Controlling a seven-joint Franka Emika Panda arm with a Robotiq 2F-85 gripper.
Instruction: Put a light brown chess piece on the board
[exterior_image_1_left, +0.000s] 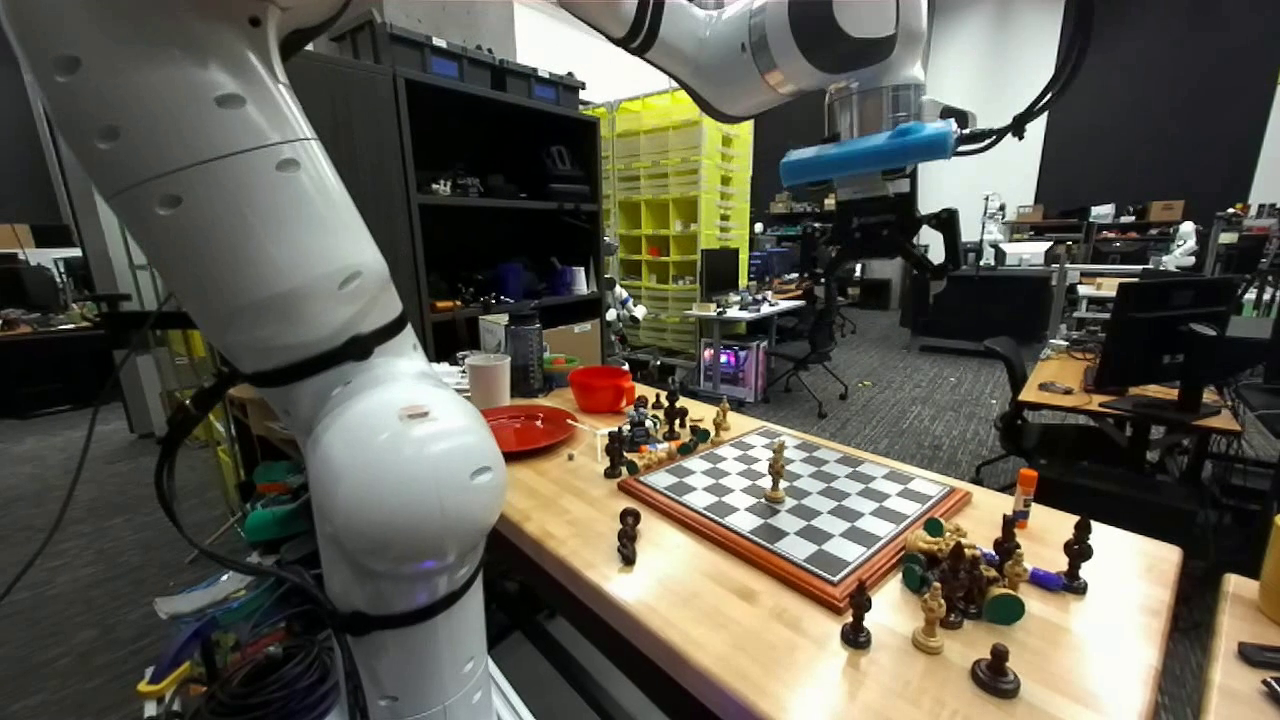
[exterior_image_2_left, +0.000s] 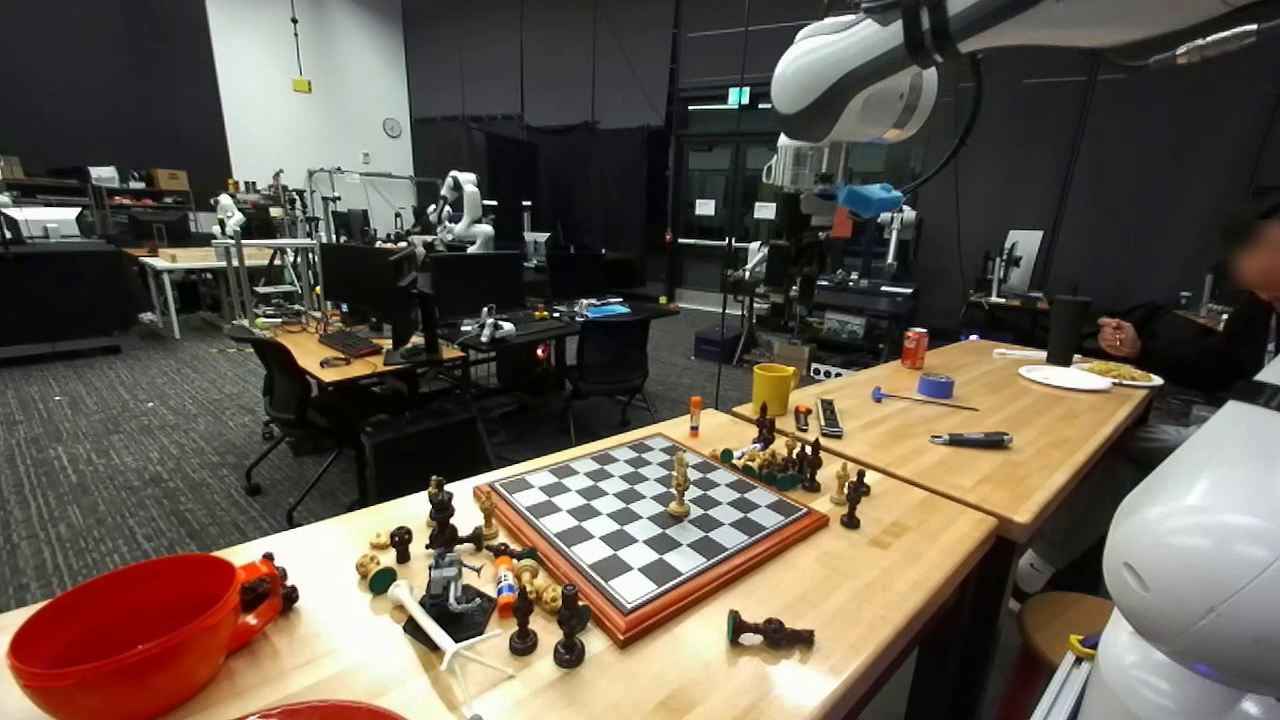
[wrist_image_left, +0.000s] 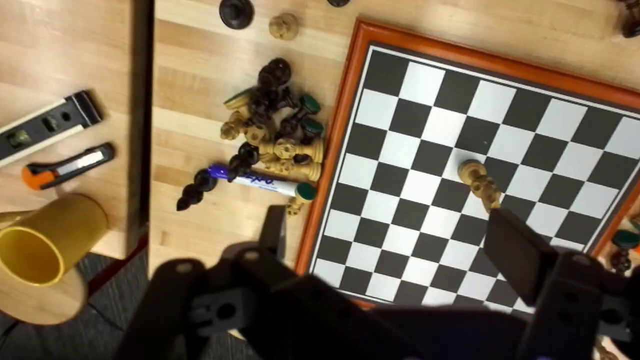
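The board (exterior_image_1_left: 860, 520) lies flat on the wooden table, seen in both exterior views, with its checkered squares inside a reddish-brown rim (wrist_image_left: 330, 165). One light brown chess piece (exterior_image_1_left: 776, 472) stands upright near its middle, and this piece (exterior_image_2_left: 679, 485) is on the board in both exterior views. In the wrist view its top end meets the outline of the right finger (wrist_image_left: 517, 255), which hides part of the piece (wrist_image_left: 475, 175). High above the board hangs my gripper (exterior_image_1_left: 886, 278), apart from the piece. Its jaws are wide open, with board squares showing between them.
Several dark and light brown pieces (exterior_image_1_left: 965, 580) lie jumbled beside the board, with a marker (wrist_image_left: 260, 182) among them. More pieces, a small robot figure (exterior_image_2_left: 450, 590) and a red bowl (exterior_image_2_left: 130, 635) sit at the opposite end. A dark piece (exterior_image_2_left: 770, 631) lies on its side near the table edge.
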